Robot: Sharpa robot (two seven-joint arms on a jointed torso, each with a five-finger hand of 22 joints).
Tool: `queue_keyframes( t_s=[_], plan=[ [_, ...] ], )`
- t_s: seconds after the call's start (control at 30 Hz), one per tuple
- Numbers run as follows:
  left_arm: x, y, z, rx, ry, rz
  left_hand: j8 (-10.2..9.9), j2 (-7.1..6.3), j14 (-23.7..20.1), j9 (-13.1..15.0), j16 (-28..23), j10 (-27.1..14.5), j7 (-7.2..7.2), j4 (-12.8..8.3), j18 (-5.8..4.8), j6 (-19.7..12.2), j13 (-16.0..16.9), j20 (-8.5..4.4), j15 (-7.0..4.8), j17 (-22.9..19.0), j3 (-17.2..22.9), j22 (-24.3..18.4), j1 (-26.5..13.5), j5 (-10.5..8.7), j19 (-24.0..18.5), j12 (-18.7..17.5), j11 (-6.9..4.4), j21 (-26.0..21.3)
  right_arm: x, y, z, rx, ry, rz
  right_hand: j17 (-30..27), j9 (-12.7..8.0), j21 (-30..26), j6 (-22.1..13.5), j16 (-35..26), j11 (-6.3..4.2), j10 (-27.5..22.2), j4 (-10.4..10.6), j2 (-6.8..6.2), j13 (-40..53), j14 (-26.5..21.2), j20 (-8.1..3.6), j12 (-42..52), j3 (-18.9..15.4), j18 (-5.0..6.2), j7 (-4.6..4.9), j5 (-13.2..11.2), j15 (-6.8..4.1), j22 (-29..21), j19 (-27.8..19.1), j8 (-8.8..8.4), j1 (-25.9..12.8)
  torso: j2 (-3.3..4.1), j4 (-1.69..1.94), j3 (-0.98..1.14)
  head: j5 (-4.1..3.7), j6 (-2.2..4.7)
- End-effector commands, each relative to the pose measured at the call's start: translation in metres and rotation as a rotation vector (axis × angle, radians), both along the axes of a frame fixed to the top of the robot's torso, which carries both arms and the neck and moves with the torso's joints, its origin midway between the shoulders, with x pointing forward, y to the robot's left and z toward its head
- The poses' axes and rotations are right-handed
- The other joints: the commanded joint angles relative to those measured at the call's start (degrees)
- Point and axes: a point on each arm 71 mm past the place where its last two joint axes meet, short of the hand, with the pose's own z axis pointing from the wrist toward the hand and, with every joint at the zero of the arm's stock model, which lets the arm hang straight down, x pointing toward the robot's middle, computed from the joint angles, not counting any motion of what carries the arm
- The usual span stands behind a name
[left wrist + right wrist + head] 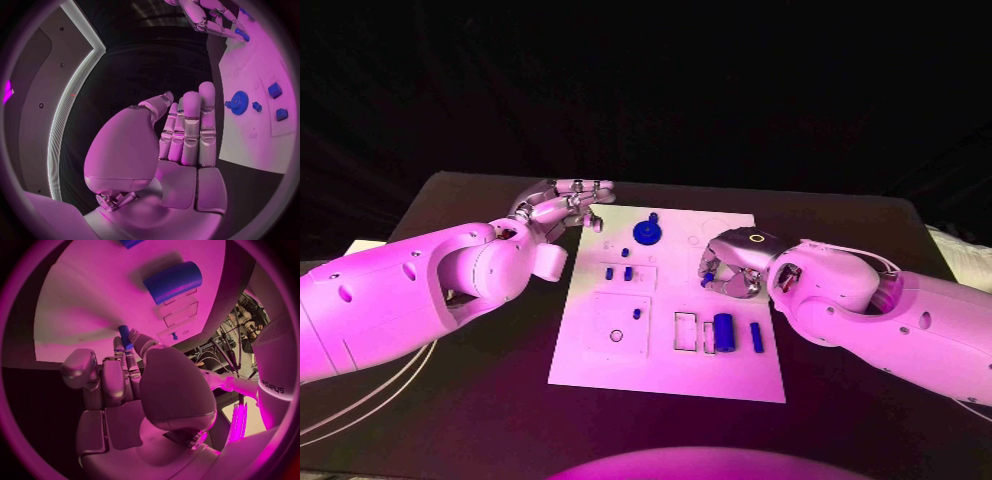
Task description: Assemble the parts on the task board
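Right robot hand [733, 268] over task board [668, 375] right half, pinching small blue peg [125, 335] at fingertips. Left robot hand [560, 210] empty, fingers straight, beside board's far-left corner, near blue gear [648, 231].

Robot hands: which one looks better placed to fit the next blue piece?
Probably the right hand: it is over the task board pinching a small blue part, while the left hand, holding nothing, is off the board's far-left corner.

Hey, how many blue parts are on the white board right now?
9 visible: round blue gear, tiny peg behind it, two small blocks, two small pins, large cylinder, thin rod, one in the right hand. Others may be hidden.
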Motion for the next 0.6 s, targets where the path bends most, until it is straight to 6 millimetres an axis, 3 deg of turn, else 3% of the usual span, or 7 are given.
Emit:
queue_keyframes(
  t_s=[0.03,0.37,0.6],
  plan=[
    [-0.001,-0.002,0.001,-0.005,-0.006,-0.023,0.0,0.25,-0.4,-0.1,-0.3,-0.4,-0.08,-0.2,0.64,-0.5,0.1,0.03,0.01,-0.1,-0.1,-0.1,0.4,-0.21,-0.5,0.2,0.14,-0.3,0.000,0.000,0.000,-0.015,-0.031,-0.005,0.3,0.5,0.5,0.9,0.5,-0.55,1.4,-0.6,1.24,0.3,2.3,-0.20,0.1,1.3,0.29,-0.12,-0.5,-0.40,0.5,0.6,0.50,1.6,-0.06,-0.03,-0.01,-0.05,-0.09],
    [0.000,-0.002,0.001,-0.003,-0.006,-0.022,0.0,0.33,-0.4,0.0,-0.2,-0.5,-0.05,-0.2,0.64,-0.5,0.1,0.05,0.03,-0.1,-0.2,-0.1,0.3,-0.21,-0.5,0.3,0.17,-0.3,-0.008,0.004,0.011,0.068,-0.058,-0.013,0.7,0.7,1.0,1.0,0.9,-0.57,2.6,-2.0,1.43,0.3,2.3,-0.50,-0.7,3.4,0.14,0.29,-0.6,-0.56,1.3,0.8,0.46,2.5,-0.12,0.01,-0.04,0.06,-0.10],
    [0.000,-0.001,0.001,-0.002,-0.006,-0.021,0.1,0.38,-0.4,0.0,-0.2,-0.5,-0.05,-0.3,0.64,-0.6,0.1,0.05,0.03,-0.2,-0.2,-0.1,0.3,-0.19,-0.5,0.3,0.17,-0.4,-0.022,0.012,0.031,0.151,-0.040,0.006,0.8,0.7,1.1,0.9,0.9,-0.49,2.7,-2.2,1.30,0.3,2.3,-0.52,-0.9,3.7,0.14,0.42,-0.6,-0.52,1.3,0.8,0.39,2.5,-0.06,-0.03,-0.05,0.40,-0.03]
  ],
)
